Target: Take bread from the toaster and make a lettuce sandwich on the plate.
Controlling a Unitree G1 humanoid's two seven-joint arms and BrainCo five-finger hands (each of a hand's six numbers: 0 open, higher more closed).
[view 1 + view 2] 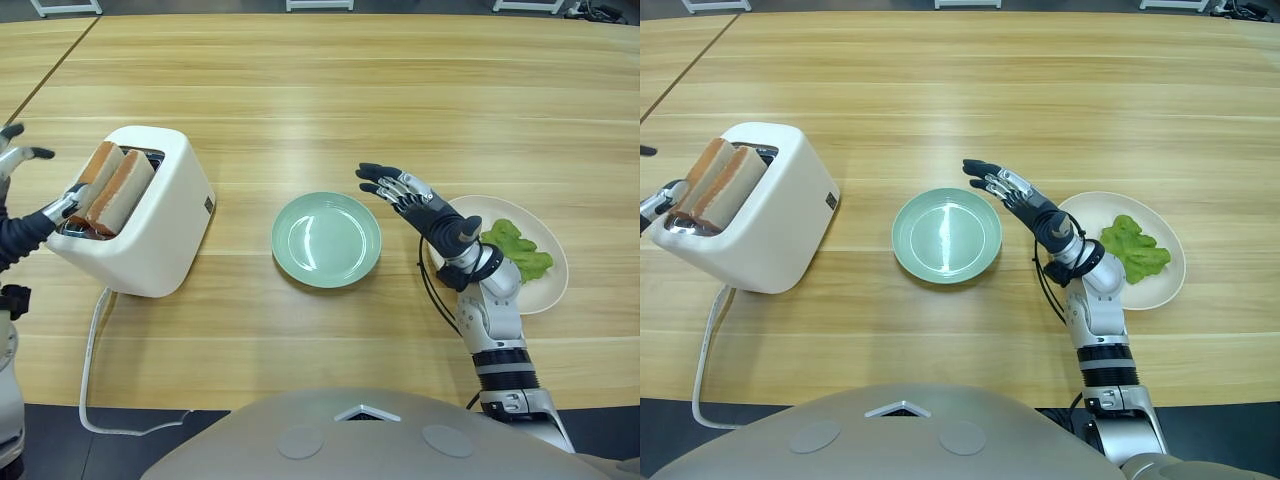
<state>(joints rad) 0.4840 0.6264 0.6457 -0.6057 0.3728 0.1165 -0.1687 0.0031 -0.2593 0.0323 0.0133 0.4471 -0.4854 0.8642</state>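
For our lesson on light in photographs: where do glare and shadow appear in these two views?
Left eye view: pale glare streaks the bowl of the green plate, and the toaster throws only a soft shadow on the table at its base. Right eye view: the same sheen sits on the green plate; light falls evenly across the table, probably from overhead.

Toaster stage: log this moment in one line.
left hand: open, by toaster | bread: two slices in toaster | right hand: open, beside green plate | green plate: bare | lettuce: on cream plate
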